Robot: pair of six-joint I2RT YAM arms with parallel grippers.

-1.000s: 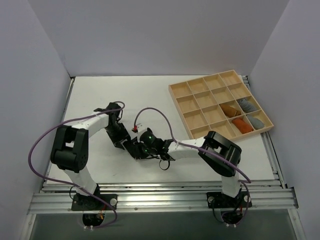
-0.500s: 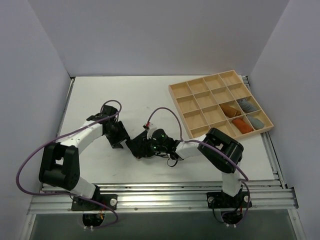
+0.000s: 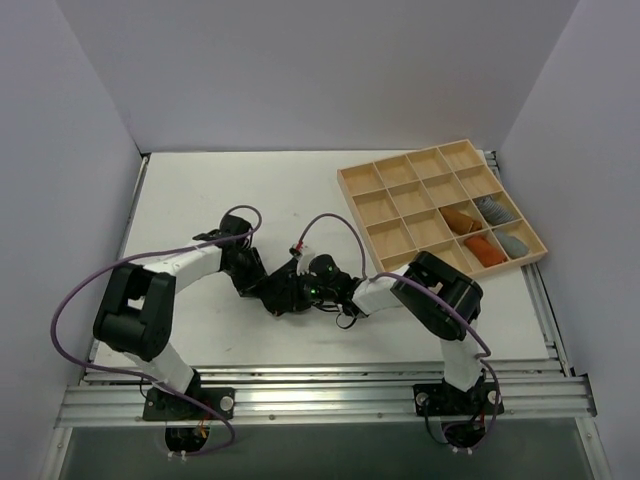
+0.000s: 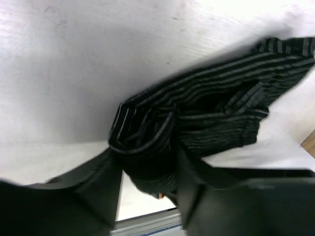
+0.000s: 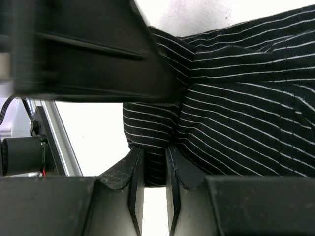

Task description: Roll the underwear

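Here, underwear (image 5: 236, 123), pinched in right claw (image 5: 151, 164)

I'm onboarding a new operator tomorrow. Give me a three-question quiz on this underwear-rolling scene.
1. True or false: the right gripper pinches a fold of the underwear.
2. How many compartments of the tray hold cloth rolls? A two, B four, C six.
3. Fill in: seen from above, the tray sits on the ____ side of the table.
Key: 1 true; 2 B; 3 right.
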